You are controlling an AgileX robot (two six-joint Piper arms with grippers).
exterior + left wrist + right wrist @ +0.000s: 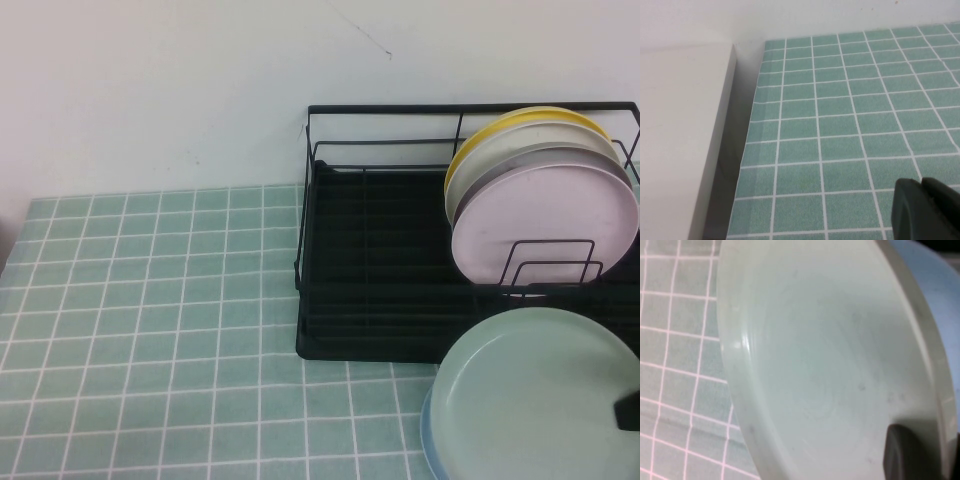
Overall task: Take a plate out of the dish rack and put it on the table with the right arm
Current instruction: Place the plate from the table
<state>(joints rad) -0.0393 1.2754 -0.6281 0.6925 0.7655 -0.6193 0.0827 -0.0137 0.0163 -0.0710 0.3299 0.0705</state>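
High view: the right gripper [630, 410] grips the mint plate [535, 395] over a blue plate [432, 448] beside the rack [375, 270]. Releasing here might stack them. The left gripper [922, 207], closed, hovers over the table [150, 330].

Kitchen-style mock-up, prob. a lab: table [150, 330] w/ tile-print cloth against bare white wall [150, 90]; dish rack [370, 270] w/ plates at far right edge.
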